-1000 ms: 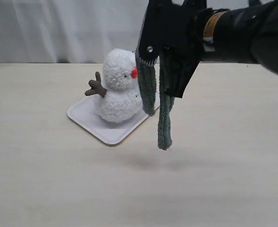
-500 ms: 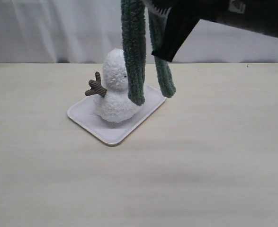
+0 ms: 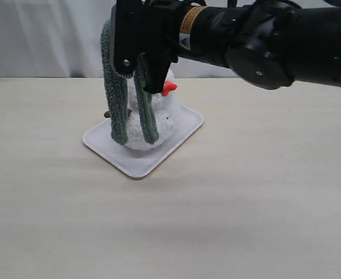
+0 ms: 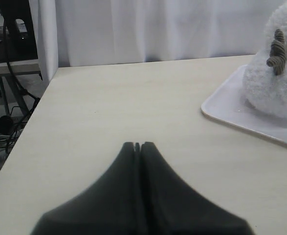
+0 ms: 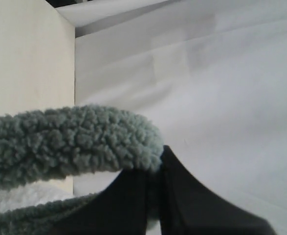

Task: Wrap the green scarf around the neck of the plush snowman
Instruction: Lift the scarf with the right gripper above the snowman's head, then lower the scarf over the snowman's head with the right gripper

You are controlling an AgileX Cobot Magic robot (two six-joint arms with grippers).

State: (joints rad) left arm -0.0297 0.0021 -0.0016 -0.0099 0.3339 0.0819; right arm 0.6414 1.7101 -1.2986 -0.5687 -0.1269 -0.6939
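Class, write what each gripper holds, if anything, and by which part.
The right gripper pinches the green scarf near its middle, both ends hanging; the left gripper is shut on nothing.

The snowman [image 3: 164, 125] stands on the tray [image 3: 109, 145], the scarf [image 3: 119, 110] hanging down before it.

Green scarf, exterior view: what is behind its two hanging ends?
The plush snowman, standing on the white tray. Its orange nose and part of its body show beside the scarf; its neck and most of its head are covered by the scarf and the right gripper.
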